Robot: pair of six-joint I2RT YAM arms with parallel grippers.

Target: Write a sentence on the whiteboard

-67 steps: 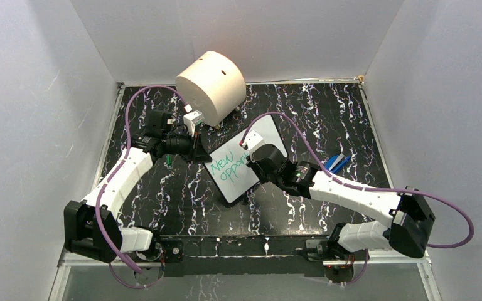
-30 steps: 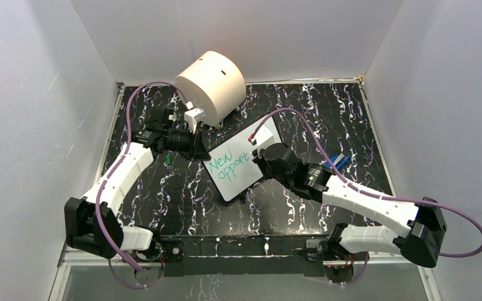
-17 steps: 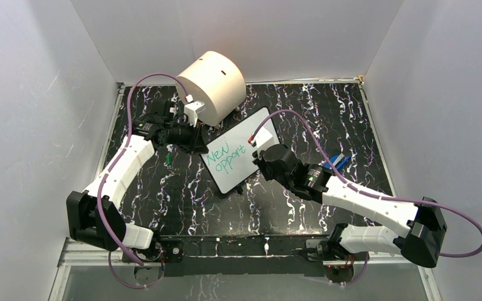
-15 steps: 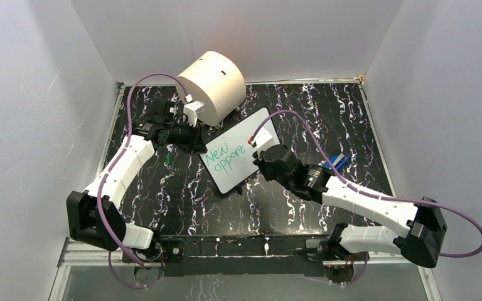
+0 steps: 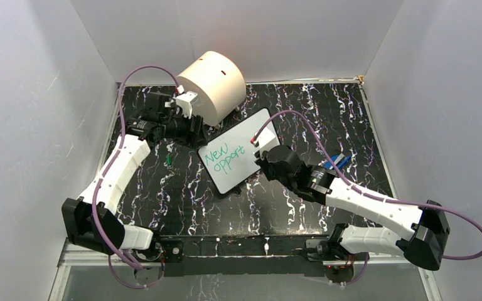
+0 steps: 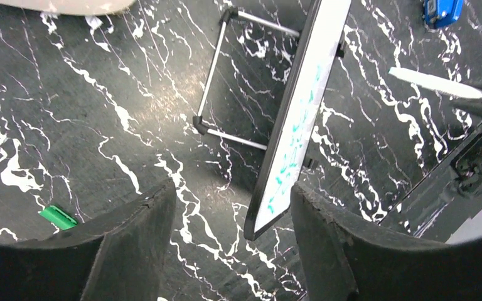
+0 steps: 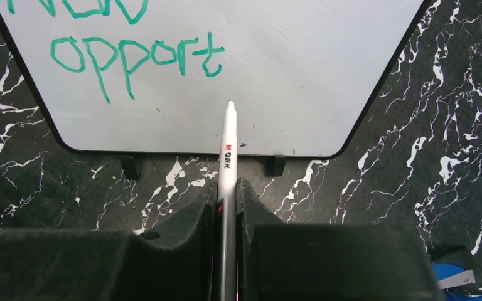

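The whiteboard (image 5: pixel 241 147) stands tilted on a wire stand in the middle of the table. The sentence (image 5: pixel 223 158) on it is green lettering that reads "New opport" (image 7: pixel 135 55). My right gripper (image 7: pixel 226 191) is shut on a white marker (image 7: pixel 228 147). The marker's tip hovers just below the last letter, over the board's lower part (image 7: pixel 270 81). My left gripper (image 6: pixel 232 213) is open. The board's edge-on corner (image 6: pixel 289 163) lies between its fingers and touches neither. In the top view the left gripper (image 5: pixel 194 133) sits at the board's left corner.
A big cream cylinder (image 5: pixel 211 78) stands at the back, right behind my left wrist. A green cap (image 5: pixel 170 160) lies on the table left of the board. A blue object (image 5: pixel 337 162) lies to the right, beside my right forearm. White walls enclose the table.
My left gripper has opened and let go of the whiteboard's left corner, drawing back a little toward the cylinder. The board has shifted slightly back. The right gripper still holds the marker.
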